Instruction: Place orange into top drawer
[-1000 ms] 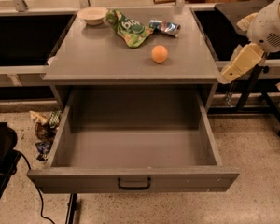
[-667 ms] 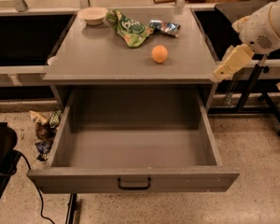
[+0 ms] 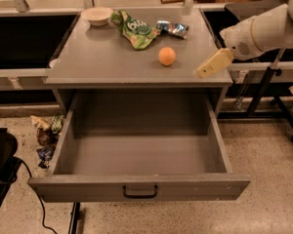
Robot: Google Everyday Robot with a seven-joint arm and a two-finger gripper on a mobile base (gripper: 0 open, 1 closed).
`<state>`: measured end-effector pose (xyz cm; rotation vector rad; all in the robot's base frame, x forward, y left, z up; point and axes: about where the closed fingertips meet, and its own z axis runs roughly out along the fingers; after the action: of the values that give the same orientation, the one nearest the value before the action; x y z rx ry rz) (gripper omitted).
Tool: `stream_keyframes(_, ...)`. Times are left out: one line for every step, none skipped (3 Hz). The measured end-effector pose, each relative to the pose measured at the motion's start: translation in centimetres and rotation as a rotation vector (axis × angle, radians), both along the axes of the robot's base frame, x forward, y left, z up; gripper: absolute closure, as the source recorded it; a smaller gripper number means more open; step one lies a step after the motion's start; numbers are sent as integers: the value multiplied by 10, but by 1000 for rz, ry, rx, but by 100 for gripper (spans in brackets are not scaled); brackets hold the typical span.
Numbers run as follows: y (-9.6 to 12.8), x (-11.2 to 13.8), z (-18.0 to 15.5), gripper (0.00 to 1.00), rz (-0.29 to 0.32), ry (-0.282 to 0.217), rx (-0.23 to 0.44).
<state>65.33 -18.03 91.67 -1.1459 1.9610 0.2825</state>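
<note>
Orange [image 3: 167, 56] sits on the grey tabletop [image 3: 102, 57], right of centre, nothing touching it. Top drawer [image 3: 136, 155] is pulled fully open toward the near side, with its black handle [image 3: 140, 193] at the centre of the front panel. Gripper [image 3: 207, 67] hangs over the right edge of the tabletop, right of the orange and apart from it (spread or closed: cannot tell). Along the far edge are a beige bowl [image 3: 96, 15], a green bag [image 3: 134, 28] and a blue and silver can. Litter [image 3: 46, 130] lies on the floor at left.
</note>
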Motion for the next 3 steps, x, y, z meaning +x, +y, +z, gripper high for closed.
stream_keyframes(19, 25, -20, 0, 10, -8, 74)
stream_keyframes(31, 48, -35, 0, 28, -28, 129)
stream_keyframes(31, 48, -35, 0, 28, -28, 129)
